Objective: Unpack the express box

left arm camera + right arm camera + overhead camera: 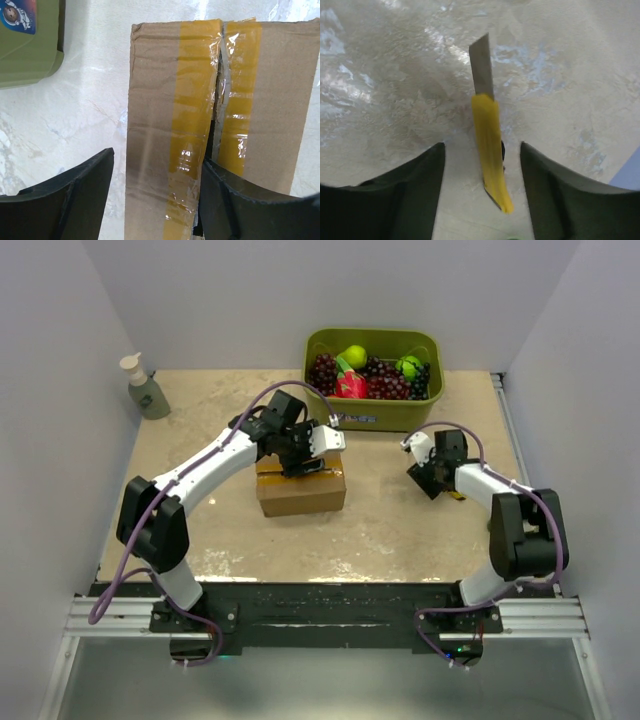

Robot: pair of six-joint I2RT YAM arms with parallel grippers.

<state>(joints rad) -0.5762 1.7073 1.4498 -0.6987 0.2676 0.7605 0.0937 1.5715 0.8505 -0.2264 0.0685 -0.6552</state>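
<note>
The express box (300,492) is a brown carton in the middle of the table. In the left wrist view the express box (155,100) shows yellowish tape on top, slit along the middle seam. My left gripper (306,456) hovers low over it, open (156,157). One finger (75,195) is over the table beside the box. The other finger (240,205) is at the slit seam, so one top flap lies between them. My right gripper (432,478) is open (481,146) just above the table. A yellow utility knife (490,150) with its blade out lies between its fingers, touching neither.
A green plastic bin (375,416) of fruit stands just behind the box; its corner shows in the left wrist view (25,55). A soap dispenser bottle (147,388) stands at the far left. White walls close in the table on three sides.
</note>
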